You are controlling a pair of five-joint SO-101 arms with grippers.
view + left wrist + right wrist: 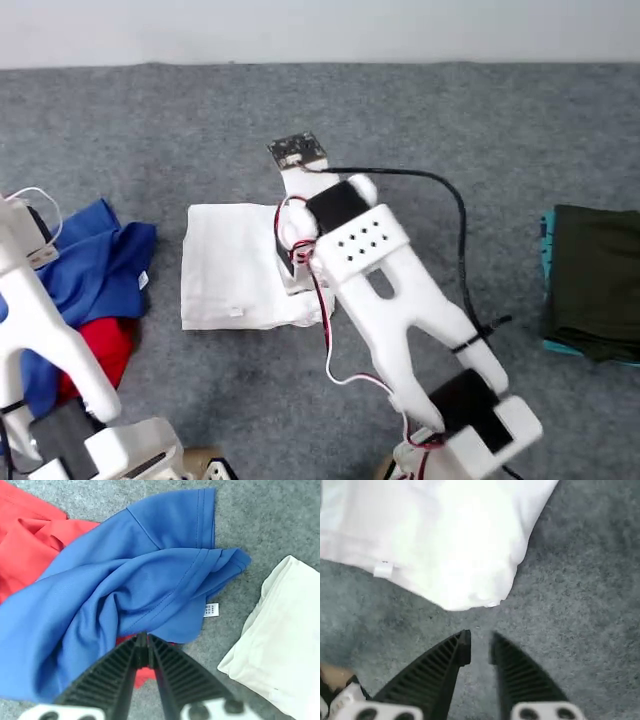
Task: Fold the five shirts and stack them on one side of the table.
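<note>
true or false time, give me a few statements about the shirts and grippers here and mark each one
1. The white shirt lies folded near the middle of the table. True.
2. The blue shirt is neatly folded. False: it lies crumpled, partly over the red shirt.
3. The right gripper is clamped on the white shirt. False: it is open over bare table, just off the shirt's edge.
4. A dark green shirt lies folded on a teal shirt at the table's edge. True.
5. The left gripper is shut above the blue shirt. True.
</note>
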